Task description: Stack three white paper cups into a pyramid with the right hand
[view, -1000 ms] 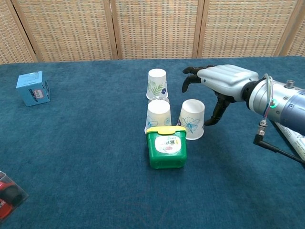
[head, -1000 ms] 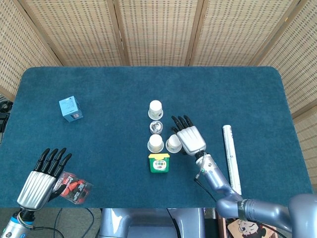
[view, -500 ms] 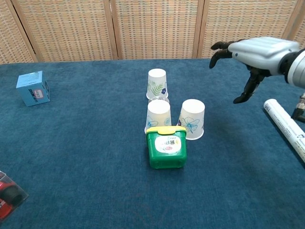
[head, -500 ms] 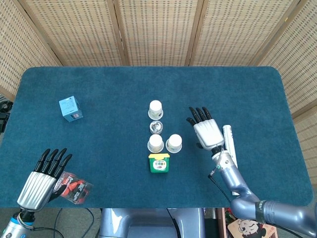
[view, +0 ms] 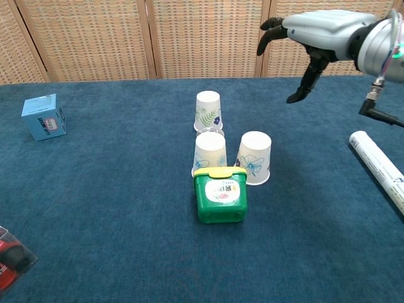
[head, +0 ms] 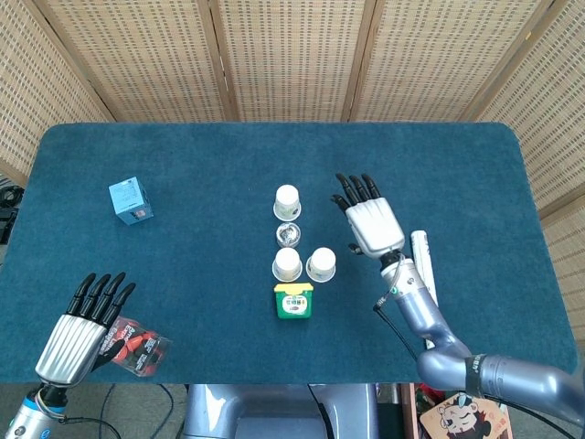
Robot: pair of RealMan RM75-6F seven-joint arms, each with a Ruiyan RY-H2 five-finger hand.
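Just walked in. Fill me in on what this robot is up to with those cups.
It is meant to build a three-cup pyramid with its right robot hand, which hovers open above the table, holding nothing. Two paper cups stand upside down side by side behind a green container, looking like a base row. The third cup stands farther back, past a small clear glass, not yet stacked. The left robot hand rests open at the table's near corner.

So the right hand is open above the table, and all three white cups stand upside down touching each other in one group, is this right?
Not quite. The right hand is open above the table, but only two cups stand together; the far cup stands apart, as the chest view shows.
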